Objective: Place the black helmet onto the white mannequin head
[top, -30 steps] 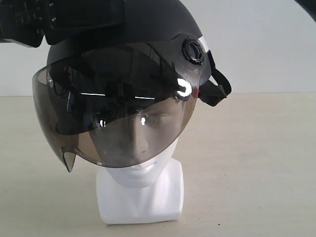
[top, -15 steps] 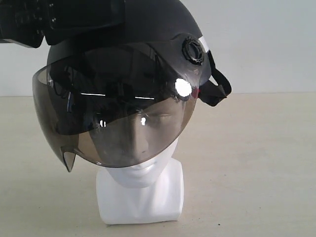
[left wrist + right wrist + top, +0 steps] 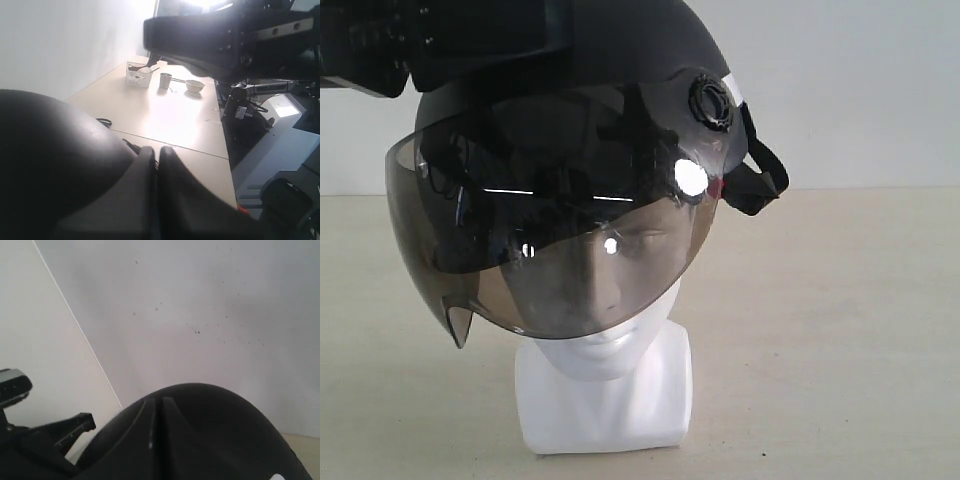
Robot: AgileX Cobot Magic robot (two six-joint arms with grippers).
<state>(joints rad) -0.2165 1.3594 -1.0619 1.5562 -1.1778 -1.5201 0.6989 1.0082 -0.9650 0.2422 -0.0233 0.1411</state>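
Observation:
The black helmet [image 3: 620,60] sits on the white mannequin head [image 3: 610,380], tilted a little. Its smoky visor [image 3: 550,240] hangs down over the face, and the chin strap [image 3: 760,185] dangles at the right side. A black part of the left arm [image 3: 440,40] rests over the helmet's top left. My left gripper [image 3: 156,150] is shut with nothing between its fingers, lying beside the helmet's dome [image 3: 50,160]. My right gripper [image 3: 156,401] is also shut and empty, pressed close against the helmet's shell [image 3: 225,430].
The head stands on a beige table [image 3: 840,330] before a white wall. Farther off, a white basket [image 3: 137,76], a metal cup [image 3: 165,80] and a bowl [image 3: 195,86] stand on another table. The other arm [image 3: 230,35] hangs overhead.

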